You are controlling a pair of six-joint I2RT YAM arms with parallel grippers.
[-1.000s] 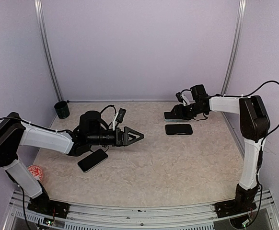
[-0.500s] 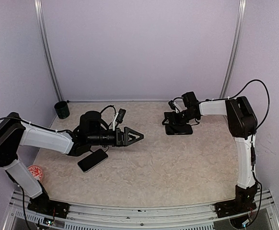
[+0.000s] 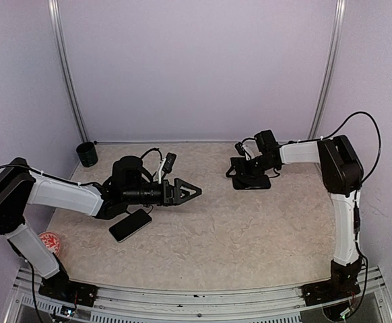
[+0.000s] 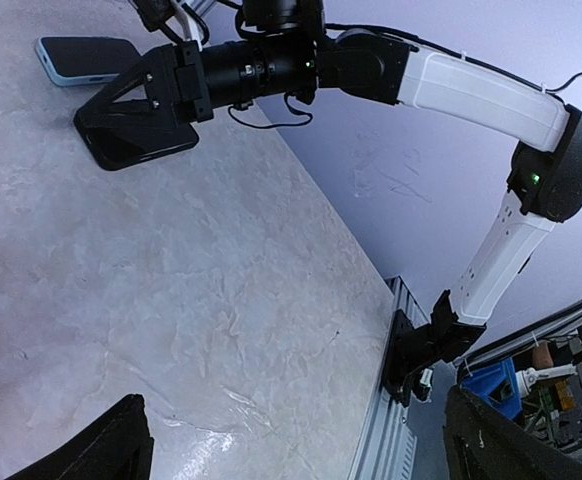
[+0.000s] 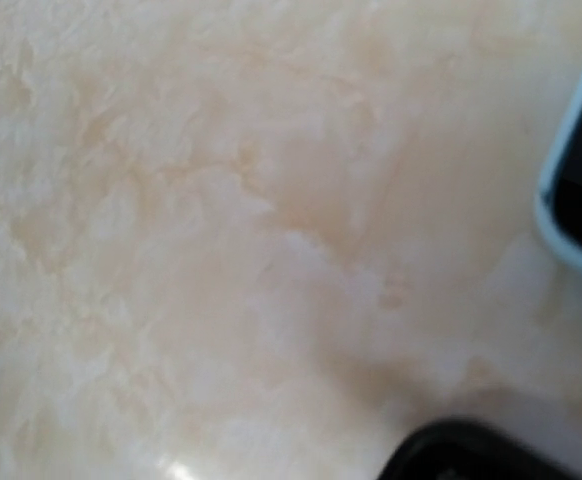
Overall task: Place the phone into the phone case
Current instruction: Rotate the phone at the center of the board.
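from above, the right gripper [image 3: 240, 172] was stretched to the far right part of the table [image 3: 250, 235], low over a dark slab [image 3: 260, 183] that lay flat with its long axis running left to right. the fingers sat at the slab's left end, and i could not tell whether they pinched it or only stood over it, nor whether the slab was phone or case. a glossy phone [image 3: 130, 224] lay flat well apart from it, on the left, just beside the left arm's wrist on the near side, its long axis slanting from near-left to far-right. the left gripper [image 3: 197, 191] hung above the table pointing right, its tips past the phone, so the left arm was plainly the nearer one to it. in the left wrist view that arm's own fingers [image 4: 101, 450] stood spread wide at the bottom corners with nothing between them. across the table the right gripper's triangular finger lay over the dark slab, with what looked like a blue-rimmed case [image 4: 86, 60] just beyond it, apart. the right wrist view was blurred: bare table, the blue rim at the right edge, a dark rounded corner at the bottom. i judged the coming move turned on closing the gap between phone and case.
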